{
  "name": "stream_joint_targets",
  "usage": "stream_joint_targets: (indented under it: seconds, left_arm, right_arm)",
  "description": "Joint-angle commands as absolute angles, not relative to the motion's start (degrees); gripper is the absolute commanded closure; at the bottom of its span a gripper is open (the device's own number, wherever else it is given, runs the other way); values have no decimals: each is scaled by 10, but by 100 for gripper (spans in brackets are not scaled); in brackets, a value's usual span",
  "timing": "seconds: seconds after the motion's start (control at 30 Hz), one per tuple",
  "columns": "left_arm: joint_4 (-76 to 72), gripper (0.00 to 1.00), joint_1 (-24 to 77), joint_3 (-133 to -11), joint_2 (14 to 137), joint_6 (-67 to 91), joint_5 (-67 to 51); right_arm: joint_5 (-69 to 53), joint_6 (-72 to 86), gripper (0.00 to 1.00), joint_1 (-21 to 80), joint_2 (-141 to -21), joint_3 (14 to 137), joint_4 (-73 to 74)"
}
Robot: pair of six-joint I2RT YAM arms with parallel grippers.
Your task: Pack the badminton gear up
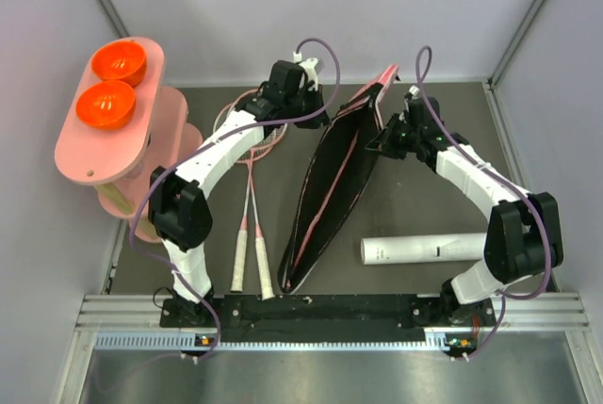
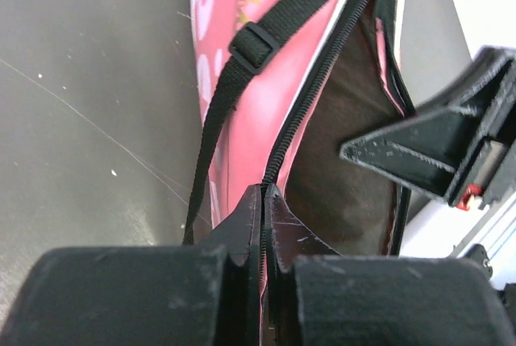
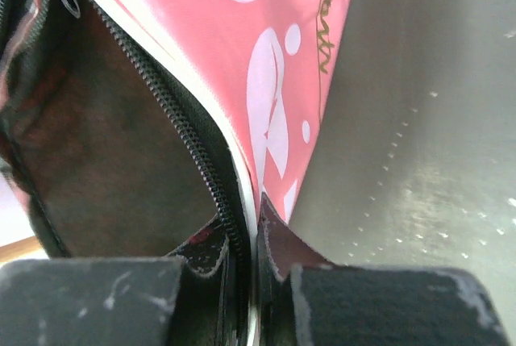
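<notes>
1. At mid-surface (image 1: 429, 192): pink bag (image 1: 330, 178), unzipped, mouth spread wide, dark lining showing, narrow end toward the arm bases.
2. Just left of it: two rackets (image 1: 252, 206), side by side, white handles nearward, heads partly hidden under the left arm. Right of it and apart: white tube (image 1: 424, 250), lying flat near the right arm's base. No shuttlecocks to be seen.
3. Left end effector (image 2: 264, 193): clamped shut on the bag's left zip edge, beside the black strap (image 2: 242, 64).
4. Right end effector (image 3: 256, 209): pinched shut on the opposite zip edge, with pink outer panel on one side and lining on the other.
5. Step in hand, by judgement: holding the mouth open from both sides, seemingly with nothing packed inside yet.
6. Next move, likely: free one end effector and leave the other gripping to hold the mouth agape. Then take a racket by its handle and slide it in, head toward the wide far part.
7. Points of care: limp fabric apt to sag shut once let go. Rackets lying close together, so lift one cleanly without dragging its twin.
</notes>
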State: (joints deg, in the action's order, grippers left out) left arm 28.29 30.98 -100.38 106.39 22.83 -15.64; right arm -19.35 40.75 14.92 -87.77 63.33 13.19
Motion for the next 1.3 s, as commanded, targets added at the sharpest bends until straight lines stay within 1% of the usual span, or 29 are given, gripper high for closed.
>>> stream_joint_targets:
  seconds: [0.0,0.03,0.07,0.1,0.17,0.2,0.23,0.27,0.3,0.43,0.57,0.63,0.67,0.8,0.87,0.9,0.97,1.0,1.07,1.13,1.2,1.23,1.27]
  left_arm:
    - [298,100,292,-1056,1089,193,-137]
    - [299,100,288,-1058,1093,197,-147]
    - [298,100,287,-1058,1093,199,-153]
    - [294,100,287,-1056,1092,200,-155]
    - [289,100,287,-1053,1090,201,-163]
    - [287,100,287,-1050,1089,202,-165]
    - [284,100,287,-1051,1089,205,-167]
    - [283,100,287,-1052,1090,205,-168]
    - [281,100,287,-1055,1091,206,-170]
    - [279,100,283,-1063,1111,210,-174]
    - [331,99,275,-1111,1144,214,-188]
    - [328,88,274,-1103,1130,211,-211]
    - [297,74,275,-1072,1116,213,-214]
    - [254,49,276,-1019,1057,216,-223]
    - [258,45,276,-1026,1046,217,-251]
    - [262,35,276,-1025,1043,219,-262]
    - [263,28,278,-1013,1026,223,-279]
    - [264,21,280,-1008,1007,220,-279]
    - [263,18,280,-983,986,214,-275]
    - [275,17,280,-963,955,205,-265]
    - [291,17,280,-930,926,193,-223]
    - [307,20,280,-906,918,191,-195]
    - [317,21,280,-893,911,190,-134]
  right_arm:
    - [119,318,100,223,-848,697,257]
    - [174,297,100,254,-853,726,305]
    - [211,300,100,257,-859,735,324]
    - [217,306,100,257,-856,734,324]
    - [214,387,100,240,-847,704,324]
    - [153,415,100,224,-842,691,316]
    - [99,411,100,211,-832,667,288]
    - [66,403,100,206,-830,658,247]
    - [50,396,100,205,-829,657,243]
    - [51,375,100,206,-830,671,252]
    - [60,364,100,206,-815,667,253]
    - [48,356,100,206,-812,671,252]
    - [44,356,100,206,-809,673,252]
    - [40,388,100,211,-810,700,274]
    - [47,395,100,212,-818,712,294]
    - [51,401,100,213,-826,722,300]
    - [57,403,100,214,-832,732,315]
    - [60,404,100,214,-839,740,318]
    - [73,403,100,219,-845,753,337]
    - [85,398,100,224,-851,770,348]
    - [96,395,100,227,-853,776,352]
    - [100,393,100,226,-852,776,353]
    - [110,389,100,226,-853,777,354]
